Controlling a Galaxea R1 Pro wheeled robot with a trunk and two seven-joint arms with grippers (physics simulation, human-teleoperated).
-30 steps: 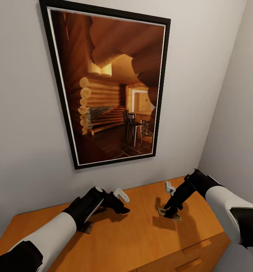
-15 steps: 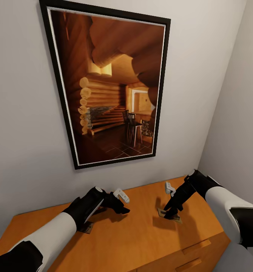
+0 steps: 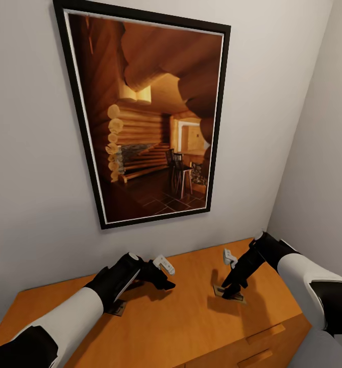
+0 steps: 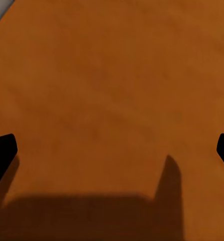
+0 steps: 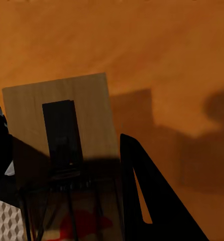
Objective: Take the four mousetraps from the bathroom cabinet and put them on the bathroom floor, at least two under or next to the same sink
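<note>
Slightly lowered since the earlier frame, the right tool [image 3: 230, 290] now sits at the lower right of the head view, fingers clamped on a mousetrap [image 3: 227, 293] above the cabinet [image 3: 191, 327] top. Left tool [image 3: 167, 281], lower centre, hovers with fingers apart; another mousetrap [image 3: 118, 308] lies beneath its forearm.

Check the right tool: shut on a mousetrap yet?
Yes. The right tool holds the mousetrap above the cabinet.
</note>
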